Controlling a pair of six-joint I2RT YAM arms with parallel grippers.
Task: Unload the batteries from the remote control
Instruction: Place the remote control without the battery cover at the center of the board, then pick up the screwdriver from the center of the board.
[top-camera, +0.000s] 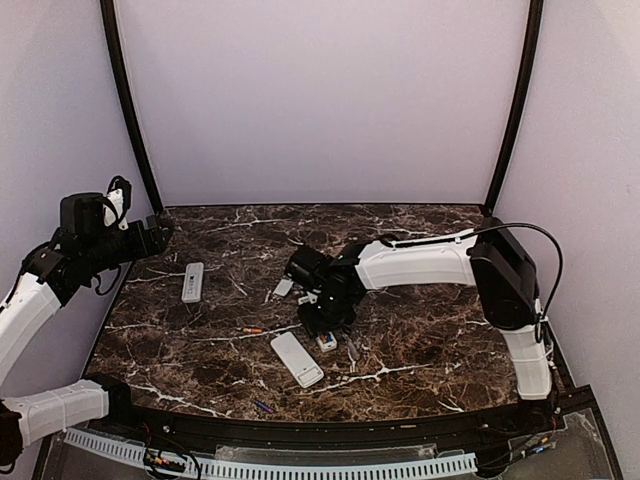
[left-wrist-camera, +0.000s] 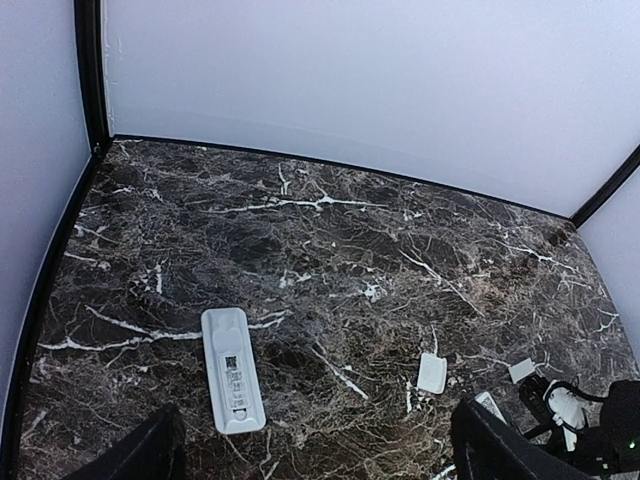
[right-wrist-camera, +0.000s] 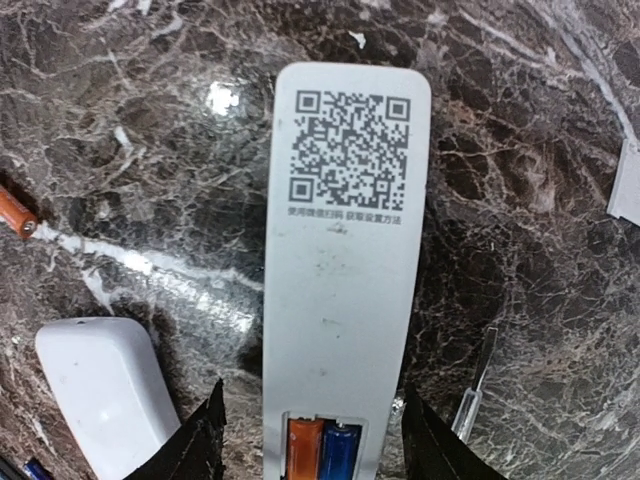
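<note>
**Straddling the opened remote, two cells seated at its near end**

The remote is bracketed by the right gripper, whose fingers are set on either side of its near end. The jaws are parted wider than the casing. A strip of table is seen between one finger and the remote, while the other finger is just beside the edge, so nothing is clamped.

Directly between the fingertips the remote's back is uncovered, and two cells are lodged there side by side: an orange battery and a blue battery. A QR label is printed at the end farthest from the gripper. Just outside the finger on the orange cell's side a second white remote is lying. Farther out on that side a loose orange battery is cut off by the picture's edge.

The left gripper is held well apart from all this — its fingers are spread wide, with nothing between them. Ahead of it a third remote is laid flat on the table, and a small white cover is seen off toward the other arm.
</note>
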